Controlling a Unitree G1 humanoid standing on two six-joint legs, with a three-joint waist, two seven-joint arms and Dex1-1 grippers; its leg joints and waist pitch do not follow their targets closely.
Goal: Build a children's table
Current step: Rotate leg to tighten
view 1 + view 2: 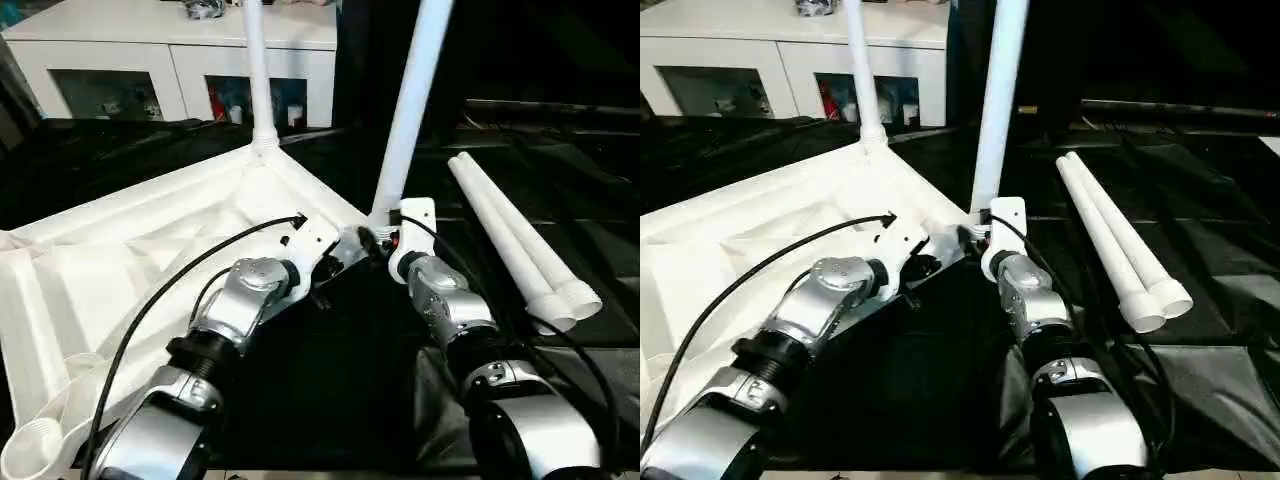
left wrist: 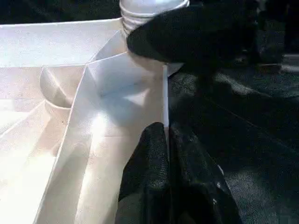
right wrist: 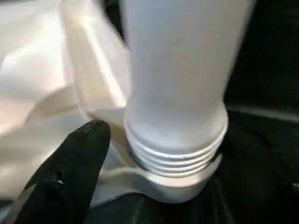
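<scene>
At the near corner: I see the second leg (image 1: 410, 100) standing in its corner socket (image 3: 180, 179), several threads still bare above the rim, so not screwed home as I read it.
Table top piece: the children's table (image 1: 150, 250) lies underside up on the black cloth (image 1: 340, 380), ribs showing; a first leg (image 1: 257, 70) stands in the far corner.
Spare legs: two loose legs (image 1: 520, 235) lie side by side on the cloth to my right, well apart from the sockets.
Left claw (image 2: 168, 135): pressed together, tips resting on the rim of the table beside that socket, steadying it.
Right claw (image 3: 154, 135): spread, one finger (image 3: 74, 158) just beside the threads, gripping nothing.
Step in hand: seating leg two.
Next move: I judge I must regrip and twist further.
Containers: a white cabinet (image 1: 170, 60) behind, small items behind its glass, too small to name.
</scene>
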